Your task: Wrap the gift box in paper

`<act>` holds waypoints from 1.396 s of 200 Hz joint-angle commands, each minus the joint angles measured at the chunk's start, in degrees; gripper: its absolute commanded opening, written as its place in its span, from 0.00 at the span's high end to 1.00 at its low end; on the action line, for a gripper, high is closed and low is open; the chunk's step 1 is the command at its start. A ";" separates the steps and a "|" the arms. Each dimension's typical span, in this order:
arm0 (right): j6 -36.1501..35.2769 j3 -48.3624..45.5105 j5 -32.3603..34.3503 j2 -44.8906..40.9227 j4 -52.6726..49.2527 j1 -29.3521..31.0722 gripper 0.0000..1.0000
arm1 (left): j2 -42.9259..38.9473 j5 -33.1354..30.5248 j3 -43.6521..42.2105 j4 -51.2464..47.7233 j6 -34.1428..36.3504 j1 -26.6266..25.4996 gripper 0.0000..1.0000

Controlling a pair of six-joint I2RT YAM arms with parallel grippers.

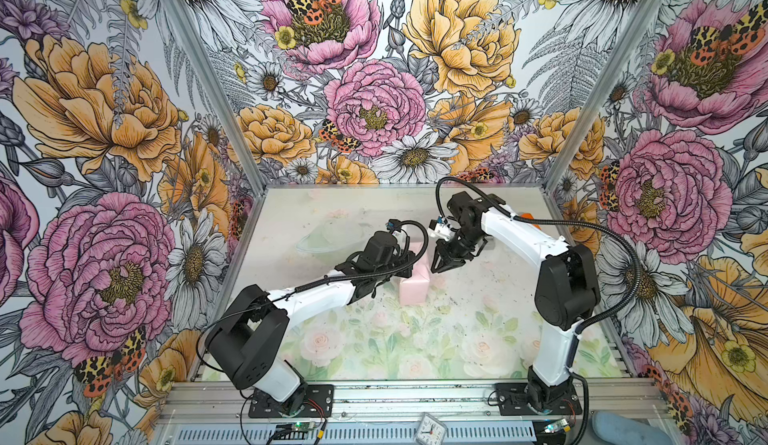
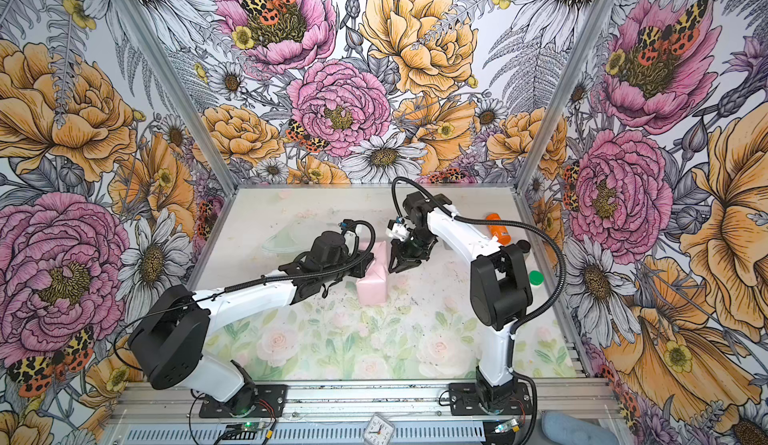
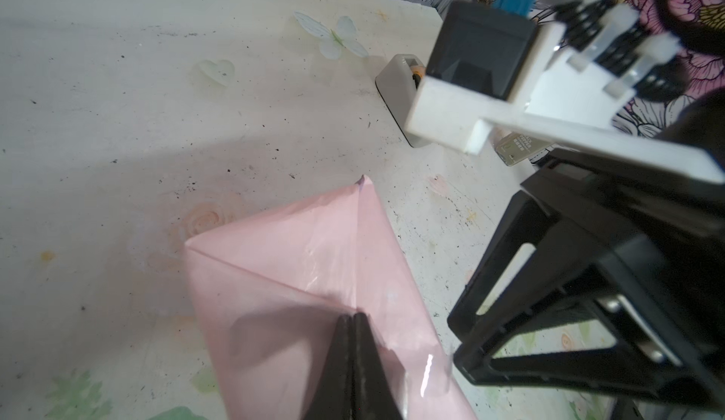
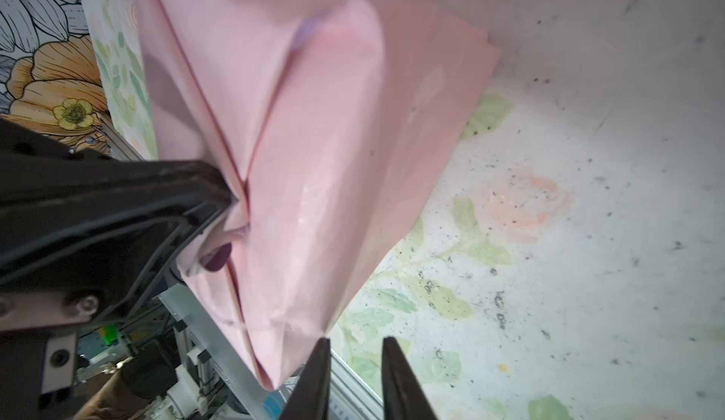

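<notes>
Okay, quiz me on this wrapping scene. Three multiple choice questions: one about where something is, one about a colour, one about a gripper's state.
1. Where is the parcel?
A. by the left arm's base
B. between the left gripper and the right gripper
C. against the back wall

2. What colour does the paper show outward?
A. green
B. yellow
C. pale pink

3. How is the right gripper?
A. open
B. shut on the paper
C. shut on nothing

Answers: B, both top views show a gripper on each side of it; C, every view shows pink; A, the right wrist view shows a gap between its fingers.
</notes>
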 commanded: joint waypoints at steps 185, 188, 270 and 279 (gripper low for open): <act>12.51 -1.35 6.81 -2.43 13.63 4.62 0.34 | 1.27 -2.10 1.32 -3.12 0.97 -1.14 1.00; 12.45 -1.45 6.81 -2.42 13.63 4.66 0.34 | 1.30 -2.07 1.32 -3.04 0.97 -1.11 1.00; 12.00 -2.07 6.71 -0.50 13.71 4.70 0.35 | 1.24 -2.06 1.49 -3.07 0.98 -1.38 1.00; 12.17 -1.98 6.75 -0.50 13.72 4.70 0.35 | 1.31 -2.17 1.49 -3.07 0.97 -1.37 1.00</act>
